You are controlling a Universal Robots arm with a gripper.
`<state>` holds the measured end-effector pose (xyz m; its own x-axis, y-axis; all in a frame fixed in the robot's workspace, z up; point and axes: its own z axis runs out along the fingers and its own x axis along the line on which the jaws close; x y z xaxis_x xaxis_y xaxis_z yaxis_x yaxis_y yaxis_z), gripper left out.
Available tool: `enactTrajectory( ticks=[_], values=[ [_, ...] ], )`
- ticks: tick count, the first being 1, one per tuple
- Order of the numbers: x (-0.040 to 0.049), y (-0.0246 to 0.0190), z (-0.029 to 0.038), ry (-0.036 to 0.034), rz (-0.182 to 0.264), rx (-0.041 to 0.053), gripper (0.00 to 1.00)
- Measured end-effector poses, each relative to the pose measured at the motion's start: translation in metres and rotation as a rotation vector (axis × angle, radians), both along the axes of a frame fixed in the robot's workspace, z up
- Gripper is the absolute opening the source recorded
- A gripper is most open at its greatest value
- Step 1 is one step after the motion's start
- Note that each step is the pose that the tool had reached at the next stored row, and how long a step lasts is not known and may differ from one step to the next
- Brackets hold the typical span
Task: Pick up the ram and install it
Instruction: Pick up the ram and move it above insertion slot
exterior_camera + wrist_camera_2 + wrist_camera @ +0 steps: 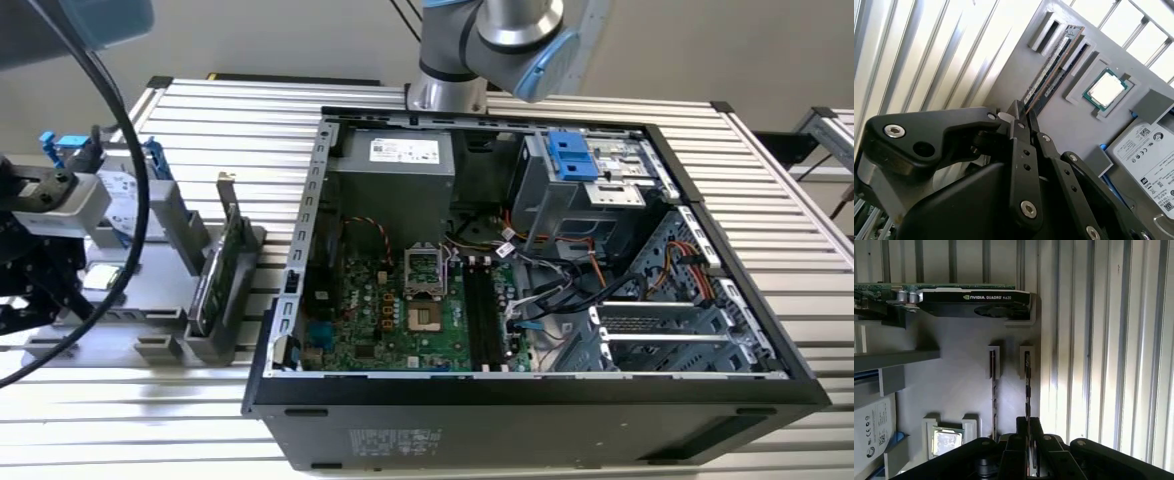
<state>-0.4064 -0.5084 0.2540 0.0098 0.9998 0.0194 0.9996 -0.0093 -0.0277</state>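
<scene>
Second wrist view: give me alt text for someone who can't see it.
The black gripper is shut on the middle of the ram, which stands on edge in a grey holder tray. Beside it on the tray lie a processor chip and a hard drive, with a slatted metal table beyond.

open computer case (534,425) on slatted table (134,430), motherboard (380,310) inside, arm (487,40) behind.

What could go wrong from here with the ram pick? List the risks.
1. The gripper sits near the middle of the ram, but a lift may still tilt the ram and jam it in the slots of the grey holder.
2. A second stick stands close beside the ram and could get knocked or dragged along.
</scene>
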Motion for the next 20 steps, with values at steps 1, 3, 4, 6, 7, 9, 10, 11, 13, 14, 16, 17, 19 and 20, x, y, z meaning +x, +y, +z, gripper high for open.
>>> enactTrajectory(
  ticks=[1, 3, 4, 6, 7, 9, 10, 11, 13, 14, 16, 17, 19, 20],
  values=[
    [0.0000, 0.0000, 0.0007, 0.0001, 0.000, -0.0001, 0.00],
    [0.0000, 0.0000, 0.0018, 0.0001, 0.000, 0.0000, 0.00],
    [0.0000, 0.0000, 0.0023, 0.0000, 0.000, 0.0000, 0.00],
    [0.0000, 0.0000, 0.0032, 0.0000, 0.000, 0.0000, 0.00],
    [0.0000, 0.0000, 0.0037, 0.0000, 0.000, 0.0000, 0.00],
    [0.0000, 0.0000, 0.0047, 0.0001, 0.000, -0.0001, 0.00],
    [0.0000, 0.0000, 0.0056, 0.0001, 0.000, 0.0000, 0.00],
    [0.0000, 0.0000, 0.0062, 0.0001, 0.000, -0.0001, 0.00],
    [0.0000, 0.0000, 0.0075, 0.0001, 0.000, -0.0001, 0.00],
    [0.0000, 0.0000, 0.0082, 0.0001, 0.000, -0.0001, 0.00],
    [0.0000, 0.0000, 0.0094, 0.0000, 0.000, 0.0000, 0.00],
    [0.0000, 0.0000, 0.0101, 0.0001, 0.000, 0.0000, 0.00],
    [0.0000, 0.0000, 0.0112, 0.0000, 0.000, 0.0000, 0.00],
    [0.0000, 0.0000, 0.0118, 0.0001, 0.000, 0.0000, 0.00]
  ],
)
